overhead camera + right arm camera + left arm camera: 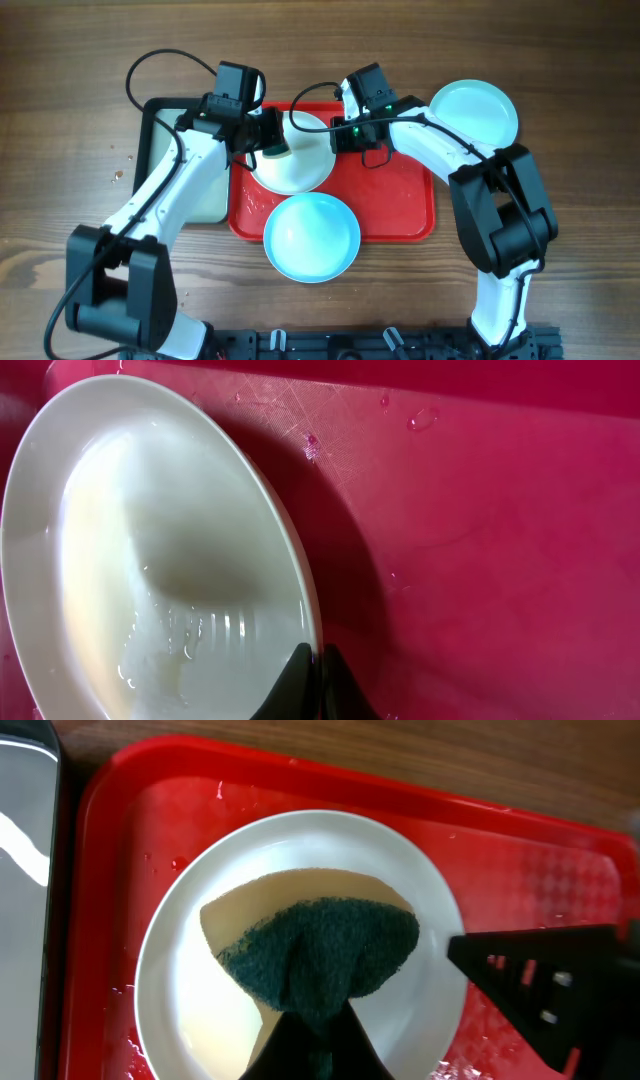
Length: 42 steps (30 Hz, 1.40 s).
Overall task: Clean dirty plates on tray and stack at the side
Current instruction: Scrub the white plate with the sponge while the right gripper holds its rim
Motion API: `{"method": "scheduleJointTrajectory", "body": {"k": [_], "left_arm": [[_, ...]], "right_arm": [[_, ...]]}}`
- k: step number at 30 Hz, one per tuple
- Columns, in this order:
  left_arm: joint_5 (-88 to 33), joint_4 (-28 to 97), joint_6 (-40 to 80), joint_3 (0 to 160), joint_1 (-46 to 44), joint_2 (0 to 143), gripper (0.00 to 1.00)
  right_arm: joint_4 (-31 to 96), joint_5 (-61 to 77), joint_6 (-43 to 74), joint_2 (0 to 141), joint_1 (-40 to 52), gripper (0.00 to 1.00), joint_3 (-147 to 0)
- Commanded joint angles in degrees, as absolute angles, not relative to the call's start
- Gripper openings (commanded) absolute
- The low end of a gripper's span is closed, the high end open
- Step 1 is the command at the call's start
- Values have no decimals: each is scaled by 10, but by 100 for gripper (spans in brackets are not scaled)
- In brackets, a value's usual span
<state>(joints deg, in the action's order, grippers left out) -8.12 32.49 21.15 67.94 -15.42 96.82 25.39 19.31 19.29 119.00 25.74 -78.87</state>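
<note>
On the red tray (400, 205), my right jaws pinch the white plate (305, 172) steady so my left jaws, clamping a sponge (320, 955), can scrub it.

Plate (300, 175) on tray (400, 200); second plate (311, 237) overhangs near rim; third plate (474, 110) off-tray, right.

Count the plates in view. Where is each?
3. White plate on the red tray, under the sponge. Front aqua plate overhangs the tray's near edge. Second aqua plate sits on the table, right of the tray. None appear hidden.
</note>
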Motion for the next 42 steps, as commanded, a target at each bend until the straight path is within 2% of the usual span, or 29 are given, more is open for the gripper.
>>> {"method": "scheduleJointTrajectory", "body": {"k": [1, 17, 22, 29, 42], "left_arm": [[-63, 324, 212, 684, -156, 1004, 4], [-30, 297, 213, 684, -156, 1115, 4], [-111, 269, 213, 684, -156, 1132, 4], [-153, 268, 215, 683, -157, 1133, 4], [-159, 263, 215, 656, -188, 1134, 4]], "right_arm": [[251, 206, 197, 1198, 261, 4, -786], [251, 207, 197, 1198, 261, 4, -786], [250, 207, 197, 1198, 272, 4, -786], [243, 206, 197, 1198, 295, 4, -786], [242, 206, 197, 1198, 295, 4, -786]]}}
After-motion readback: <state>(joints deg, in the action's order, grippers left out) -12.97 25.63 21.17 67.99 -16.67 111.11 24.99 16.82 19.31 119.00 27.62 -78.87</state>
